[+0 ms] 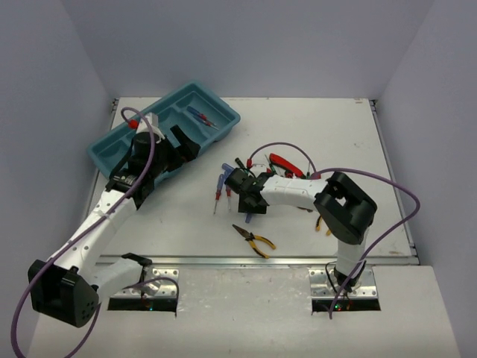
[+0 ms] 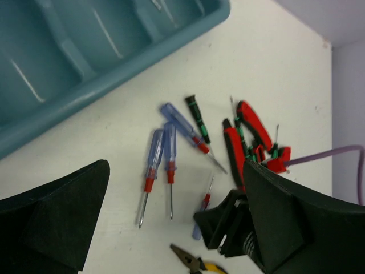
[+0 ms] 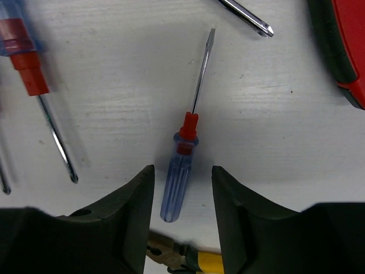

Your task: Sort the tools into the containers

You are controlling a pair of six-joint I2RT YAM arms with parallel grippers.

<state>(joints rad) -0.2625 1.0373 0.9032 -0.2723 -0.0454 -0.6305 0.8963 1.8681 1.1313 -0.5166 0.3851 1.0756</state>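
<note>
My right gripper (image 3: 182,185) is open and low over the table, one finger on each side of the handle of a small blue-handled screwdriver with a red collar (image 3: 178,184). In the top view this gripper (image 1: 248,205) is at the table's middle. My left gripper (image 1: 185,143) is open and empty, held above the table by the near side of the teal tray (image 1: 112,149). Two blue-handled screwdrivers (image 1: 202,115) lie in the tray's far compartment. Two blue screwdrivers (image 2: 153,154) (image 2: 169,149), a third (image 2: 181,121) and a green-and-black one (image 2: 197,113) lie loose on the table.
Red-handled pliers (image 1: 287,164) lie right of the screwdrivers and show in the left wrist view (image 2: 246,121). Yellow-handled pliers (image 1: 255,239) lie just in front of my right gripper. A second yellow pair (image 1: 322,222) is mostly hidden by the right arm.
</note>
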